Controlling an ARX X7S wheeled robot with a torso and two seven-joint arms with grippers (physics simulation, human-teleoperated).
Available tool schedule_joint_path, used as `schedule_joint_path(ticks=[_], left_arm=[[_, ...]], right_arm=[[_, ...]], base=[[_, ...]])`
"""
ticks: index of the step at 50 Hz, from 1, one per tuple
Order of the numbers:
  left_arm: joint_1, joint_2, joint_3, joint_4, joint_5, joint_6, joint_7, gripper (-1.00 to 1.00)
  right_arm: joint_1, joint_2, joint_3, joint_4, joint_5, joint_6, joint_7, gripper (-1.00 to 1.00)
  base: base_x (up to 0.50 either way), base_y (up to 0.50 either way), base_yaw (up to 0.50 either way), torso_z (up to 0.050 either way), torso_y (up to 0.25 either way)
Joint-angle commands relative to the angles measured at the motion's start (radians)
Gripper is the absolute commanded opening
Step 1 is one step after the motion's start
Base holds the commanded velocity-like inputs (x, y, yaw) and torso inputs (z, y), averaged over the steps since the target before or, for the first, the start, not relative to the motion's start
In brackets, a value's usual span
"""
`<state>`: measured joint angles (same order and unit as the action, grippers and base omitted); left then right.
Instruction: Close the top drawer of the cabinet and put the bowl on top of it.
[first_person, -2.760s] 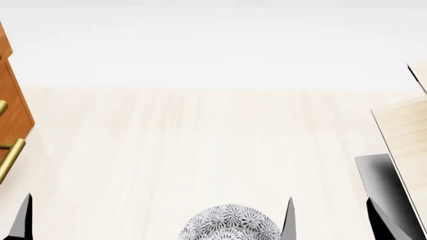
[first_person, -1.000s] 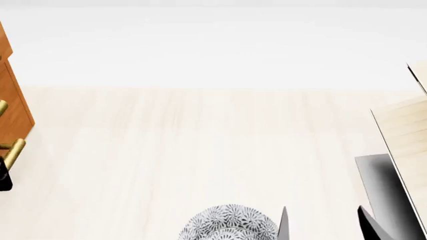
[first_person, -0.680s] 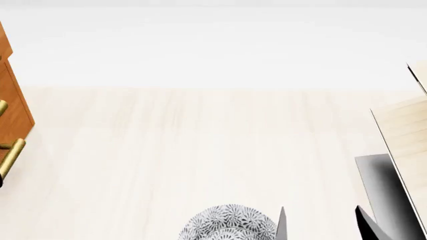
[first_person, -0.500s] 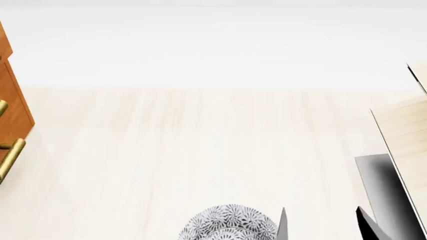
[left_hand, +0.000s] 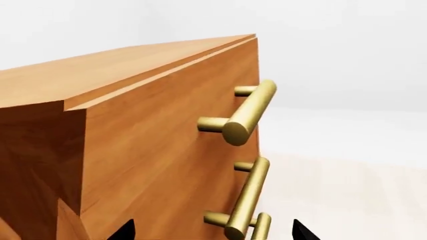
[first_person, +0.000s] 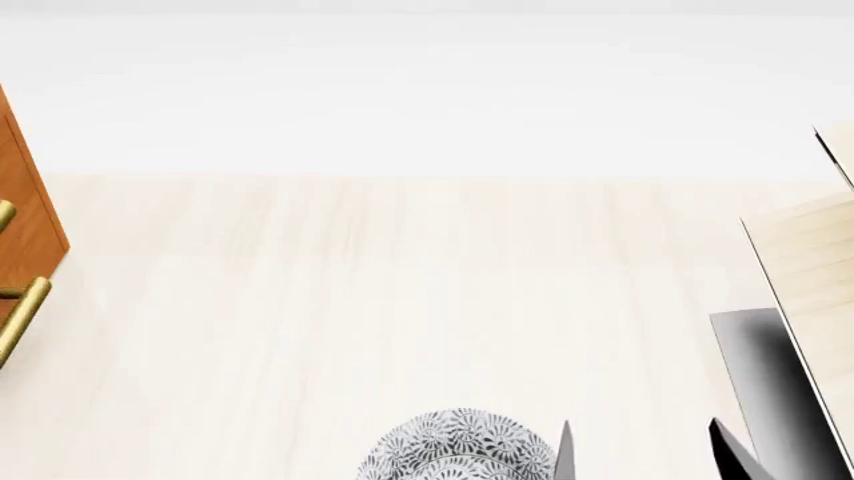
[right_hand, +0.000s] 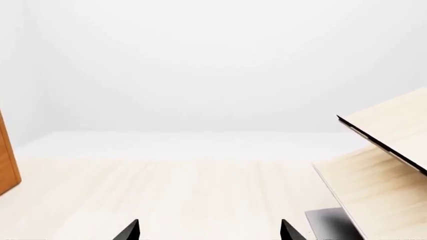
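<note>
The cabinet (left_hand: 140, 145) fills the left wrist view and shows as a sliver at the head view's left edge. Its top drawer (left_hand: 167, 115) sits nearly flush with the front below; its brass handle (left_hand: 248, 112) juts above 2 lower handles. The left gripper (left_hand: 212, 231) hangs open before the lower handles, touching nothing. The pale panels (first_person: 807, 270) lean at right. The bowl (first_person: 461, 447) rests on the floor (first_person: 400, 300), just left of the right gripper (first_person: 643, 452), which is spread and empty.
</note>
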<state>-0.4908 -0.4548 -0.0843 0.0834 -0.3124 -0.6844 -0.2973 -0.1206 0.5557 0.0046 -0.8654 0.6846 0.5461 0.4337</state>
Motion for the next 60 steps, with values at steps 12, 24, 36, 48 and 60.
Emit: schedule_joint_path(ticks=[12,24,36,48,60], left_arm=[[-0.043,0.001,-0.028,-0.096,0.008,0.020,-0.024,1.00],[-0.066,0.001,-0.031,-0.112,0.008,0.019,-0.030,1.00],[-0.033,-0.003,-0.038,-0.021,-0.021,-0.019,-0.026,1.00],[0.044,-0.006,-0.003,0.160,-0.054,-0.069,-0.006,1.00],[0.166,-0.001,0.009,0.349,-0.099,-0.093,0.005,1.00]], right_arm=[[0.016,0.004,-0.028,0.027,-0.003,-0.005,0.004,1.00],[0.036,0.008,-0.039,0.029,0.006,0.011,0.012,1.00],[0.022,0.014,-0.033,0.016,0.010,0.004,0.016,1.00],[0.009,0.029,-0.023,-0.002,0.024,-0.001,0.031,1.00],[0.019,0.021,-0.044,0.016,0.013,-0.008,0.025,1.00]], base=[[0.00,0.00,0.00,0.000,0.000],[0.00,0.00,0.00,0.000,0.000],[0.00,0.00,0.00,0.000,0.000],[0.00,0.00,0.00,0.000,0.000],[0.00,0.00,0.00,0.000,0.000]])
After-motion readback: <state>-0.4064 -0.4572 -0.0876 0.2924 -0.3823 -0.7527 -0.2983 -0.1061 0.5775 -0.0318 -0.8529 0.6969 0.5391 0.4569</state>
